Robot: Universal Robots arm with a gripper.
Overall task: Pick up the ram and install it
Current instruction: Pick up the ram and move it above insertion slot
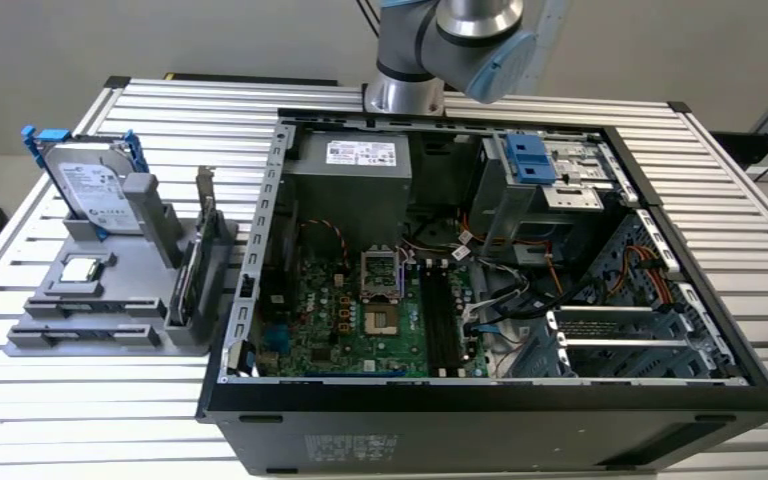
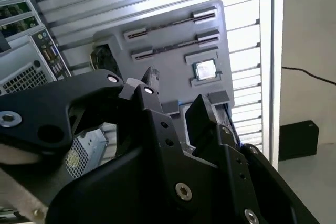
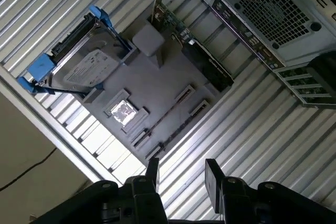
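- Lying open in the middle of the slatted metal table (image 1: 731, 200), the computer case (image 1: 491, 420) is showing its motherboard (image 1: 357, 320). The long black memory slots (image 1: 440, 320) are looking unfilled, so the install is reading as not yet done.
- Rising from the table's far edge, the robot arm (image 1: 458, 40) is running out of the exterior view, so its wrist is hard to place from there.
- Sitting near the table edge at the exterior view's left, just beside the case, the grey parts holder (image 1: 91, 338) is carrying a silver hard drive (image 1: 91, 190), an upright card (image 1: 187, 275) and a small square chip (image 1: 81, 268).
- Hanging above that holder in the first wrist view, the gripper (image 3: 181, 174) is standing wide apart with nothing between its fingers. The pick-up is judged not yet made.
- Appearing as a thin dark strip on edge in one of the holder's two long grooves, the ram (image 2: 169, 23) is resting untouched. Which groove is holding it I cannot tell, and the gripper's own body is hiding part of the holder in the second wrist view.
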